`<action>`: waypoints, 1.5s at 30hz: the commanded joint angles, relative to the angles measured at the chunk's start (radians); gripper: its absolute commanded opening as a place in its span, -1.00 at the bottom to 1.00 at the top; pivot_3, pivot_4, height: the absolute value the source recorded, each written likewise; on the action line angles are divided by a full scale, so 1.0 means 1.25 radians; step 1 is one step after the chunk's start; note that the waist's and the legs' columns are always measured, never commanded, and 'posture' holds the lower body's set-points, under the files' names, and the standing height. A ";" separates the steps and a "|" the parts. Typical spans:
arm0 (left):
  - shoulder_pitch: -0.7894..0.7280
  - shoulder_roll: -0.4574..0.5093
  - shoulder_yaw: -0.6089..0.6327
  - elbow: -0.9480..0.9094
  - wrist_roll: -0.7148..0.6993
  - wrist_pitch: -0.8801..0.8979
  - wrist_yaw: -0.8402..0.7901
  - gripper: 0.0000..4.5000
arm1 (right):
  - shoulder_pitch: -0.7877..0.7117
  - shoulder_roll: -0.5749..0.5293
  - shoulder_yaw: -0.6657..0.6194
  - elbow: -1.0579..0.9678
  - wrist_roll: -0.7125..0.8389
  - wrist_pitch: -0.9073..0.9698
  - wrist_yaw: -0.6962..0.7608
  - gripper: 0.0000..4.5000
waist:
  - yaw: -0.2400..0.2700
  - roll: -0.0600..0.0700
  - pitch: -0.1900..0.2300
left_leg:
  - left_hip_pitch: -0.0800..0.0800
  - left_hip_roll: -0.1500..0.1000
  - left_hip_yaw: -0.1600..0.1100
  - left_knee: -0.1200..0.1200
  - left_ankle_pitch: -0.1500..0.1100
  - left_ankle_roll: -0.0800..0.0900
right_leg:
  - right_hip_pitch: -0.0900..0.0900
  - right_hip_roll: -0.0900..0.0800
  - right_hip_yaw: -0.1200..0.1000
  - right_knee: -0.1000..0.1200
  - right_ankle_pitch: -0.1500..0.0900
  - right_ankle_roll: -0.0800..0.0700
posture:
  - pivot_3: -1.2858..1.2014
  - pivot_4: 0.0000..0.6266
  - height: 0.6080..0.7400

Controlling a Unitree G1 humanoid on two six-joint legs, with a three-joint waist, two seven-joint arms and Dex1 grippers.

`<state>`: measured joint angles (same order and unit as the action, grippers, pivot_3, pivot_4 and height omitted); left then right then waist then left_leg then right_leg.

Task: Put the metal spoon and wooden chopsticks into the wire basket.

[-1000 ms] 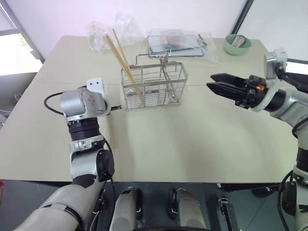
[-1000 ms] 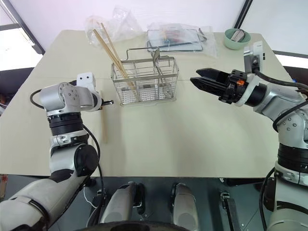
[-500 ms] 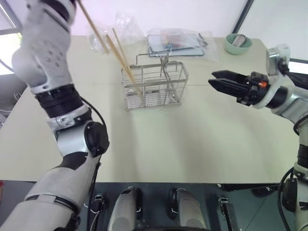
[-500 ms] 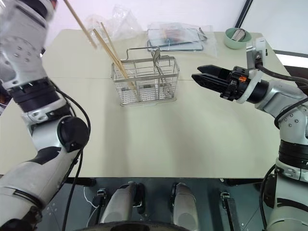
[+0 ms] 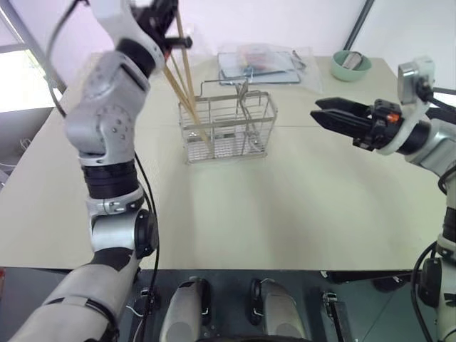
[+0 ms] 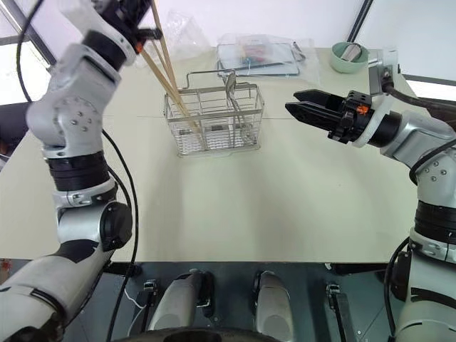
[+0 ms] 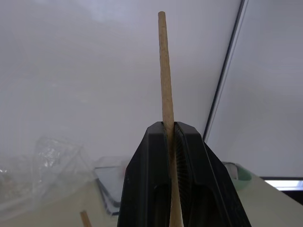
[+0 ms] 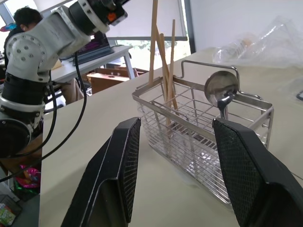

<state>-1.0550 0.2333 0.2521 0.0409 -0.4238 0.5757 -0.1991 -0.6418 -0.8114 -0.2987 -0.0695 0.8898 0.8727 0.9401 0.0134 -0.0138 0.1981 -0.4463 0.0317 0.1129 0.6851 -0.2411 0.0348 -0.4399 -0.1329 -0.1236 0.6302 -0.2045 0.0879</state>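
My left gripper point(image 5: 165, 18) is raised high at the back left, shut on one wooden chopstick point(image 7: 164, 71). The stick stands nearly upright, its lower end hanging over the wire basket's point(image 5: 228, 128) left end. Three more wooden chopsticks point(image 5: 184, 102) lean inside the basket, tips sticking out to the back left. The metal spoon point(image 8: 221, 89) stands in the basket's middle, bowl up, next to the loop handle. To the right of the basket my right gripper point(image 5: 317, 114) points at it, open and empty.
Behind the basket lie a flat plastic-wrapped tray point(image 5: 260, 64) and crumpled clear bags point(image 6: 178, 28). A green bowl point(image 5: 351, 65) sits at the back right corner. A person point(image 8: 27, 19) sits at a desk beyond the table's left side.
My left arm has swung up from the table, lifting the chopstick and turning it from flat to nearly upright beside the basket. The right gripper stayed in place.
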 commanded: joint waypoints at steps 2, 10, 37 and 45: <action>0.005 -0.005 -0.017 0.007 0.005 -0.077 -0.031 -0.99 | 0.007 -0.011 -0.043 -0.045 0.031 0.008 -0.013 0.10 | 0.000 0.000 0.000 | 0.000 0.000 0.000 0.000 0.000 0.000 | 0.000 0.000 0.000 0.000 0.000 0.000 | 0.03 -0.52 0.50; 0.072 -0.026 -0.066 0.070 0.059 -0.205 -0.061 -0.99 | 0.028 -0.011 -0.057 -0.070 0.055 0.019 -0.043 0.10 | 0.001 0.000 0.000 | 0.001 0.000 0.000 0.000 -0.001 0.002 | 0.000 0.000 0.000 0.000 0.000 0.000 | 0.03 -0.52 0.50; 0.338 0.733 0.037 -0.179 -0.203 0.135 -0.724 0.79 | 0.026 -0.091 0.046 0.091 -0.135 -0.137 0.148 0.10 | -0.006 0.003 0.000 | 0.001 0.001 0.001 -0.001 -0.002 0.001 | -0.002 0.000 0.001 0.000 -0.001 -0.001 | 0.03 -0.52 0.50; 0.483 0.780 0.097 -0.193 -0.178 0.093 -0.765 0.79 | -0.005 -0.079 0.075 0.127 -0.164 -0.158 0.183 0.10 | -0.003 0.003 0.000 | -0.003 0.000 -0.001 -0.001 -0.003 -0.001 | -0.004 -0.001 0.000 -0.003 -0.002 -0.003 | 0.03 -0.52 0.50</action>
<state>-0.4494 1.1922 0.3296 -0.1707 -0.6459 0.7107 -1.1539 -0.6223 -0.9077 -0.1898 0.0972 0.6862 0.6909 1.1579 0.0100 -0.0097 0.1987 -0.4506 0.0323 0.1122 0.6832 -0.2450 0.0334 -0.4450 -0.1336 -0.1231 0.6260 -0.2068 0.0842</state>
